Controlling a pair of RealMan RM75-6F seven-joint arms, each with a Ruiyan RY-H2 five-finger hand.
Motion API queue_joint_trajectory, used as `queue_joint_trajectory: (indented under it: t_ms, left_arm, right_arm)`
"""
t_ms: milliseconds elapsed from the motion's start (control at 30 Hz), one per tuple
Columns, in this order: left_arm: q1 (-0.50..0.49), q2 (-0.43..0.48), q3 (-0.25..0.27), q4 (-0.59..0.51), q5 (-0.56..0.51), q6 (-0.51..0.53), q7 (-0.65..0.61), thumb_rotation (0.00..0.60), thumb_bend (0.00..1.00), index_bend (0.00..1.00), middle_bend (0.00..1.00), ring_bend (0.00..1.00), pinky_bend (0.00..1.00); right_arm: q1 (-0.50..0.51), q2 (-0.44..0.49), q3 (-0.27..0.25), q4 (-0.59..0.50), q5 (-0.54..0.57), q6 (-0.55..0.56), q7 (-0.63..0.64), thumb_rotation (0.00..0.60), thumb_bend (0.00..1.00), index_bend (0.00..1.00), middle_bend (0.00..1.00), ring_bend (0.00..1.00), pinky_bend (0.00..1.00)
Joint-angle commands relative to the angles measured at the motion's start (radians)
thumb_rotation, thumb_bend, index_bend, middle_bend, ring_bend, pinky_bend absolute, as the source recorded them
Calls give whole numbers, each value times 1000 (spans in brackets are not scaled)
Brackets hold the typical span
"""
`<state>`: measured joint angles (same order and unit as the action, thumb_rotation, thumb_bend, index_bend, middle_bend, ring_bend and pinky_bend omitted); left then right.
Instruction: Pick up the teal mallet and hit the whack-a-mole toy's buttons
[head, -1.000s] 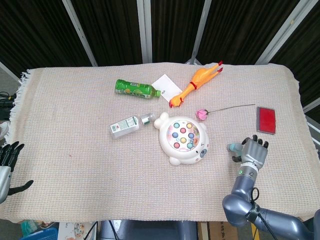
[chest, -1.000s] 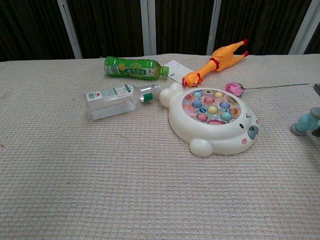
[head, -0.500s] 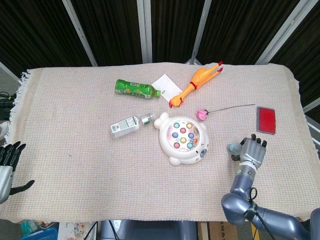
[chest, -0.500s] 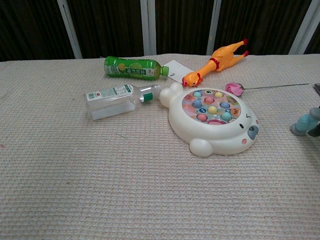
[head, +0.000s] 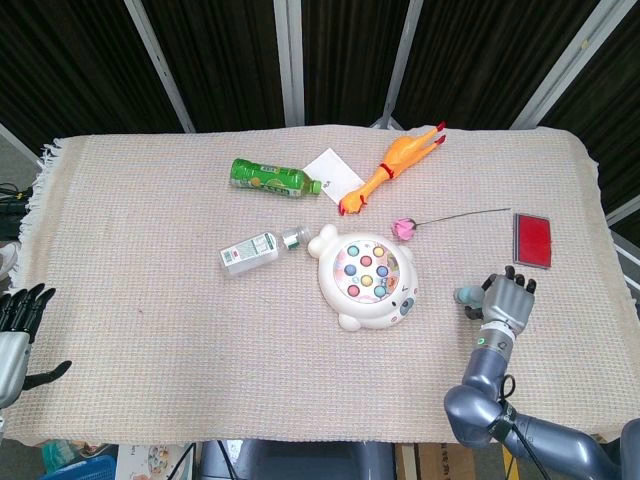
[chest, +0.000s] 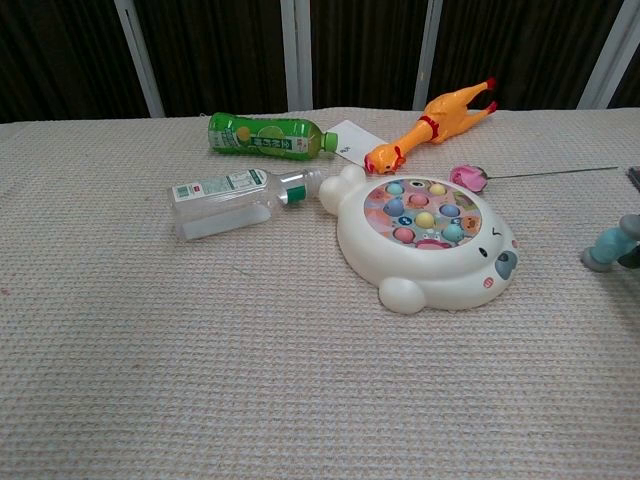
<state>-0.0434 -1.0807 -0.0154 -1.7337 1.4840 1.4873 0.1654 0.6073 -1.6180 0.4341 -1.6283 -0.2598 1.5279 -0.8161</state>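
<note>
Change since earlier frames: right hand (head: 507, 303) sits almost where it was a second ago, with only a slight shift back and forth; left hand (head: 14, 322) has hardly moved at the frame edge; all table items unmoved.
Right hand: seen from the back in the head view, fingers extended and a little apart, pointing up the frame; it lies over the handle end of the teal plastic mallet (chest: 611, 246). Whether the fingers clamp that handle cannot be told.
Teal plastic mallet: on the cloth, its rounded grey-tipped head protruding just left of the right fingers; in the chest view only the head end shows at the right frame edge.
White bear-shaped whack-a-mole toy with pastel buttons (head: 368, 282): well to the left of the right fingers, flat on the cloth, untouched.
Left hand: at the far left frame edge off the table's near corner, fingers spread apart, thumb out, holding nothing.
Beige woven tablecloth (head: 150, 260): covers the table.
Red flat rectangular case (head: 532, 240): just beyond the right fingertips.
Pink artificial rose on a thin stem (head: 404, 228): beyond the toy, up and left of the right fingers.
Orange rubber chicken (head: 390, 166): far side, lying diagonally.
White card (head: 333, 172): just left of the chicken.
Green drink bottle (head: 268, 178): on its side, left of the card.
Clear plastic bottle with a green neck ring (head: 255, 251): on its side, cap close to the toy's ear.
</note>
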Motion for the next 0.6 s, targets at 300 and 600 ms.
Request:
queue_joint_trajectory:
  t_ms: [300,600]
  left_arm:
    - [0,-1,0,-1,-2,1,3,600,0,71,0,0,0]
    - [-1,-3,0,-2,-3,-1,8,600,0,71,0,0,0]
  right_arm:
    - [-3,-9,3,24,-3,-8,0,600,243,525,139,120,51]
    - [-8,-13,3,40,-10,-12,-2,600,269,533,141,122,51]
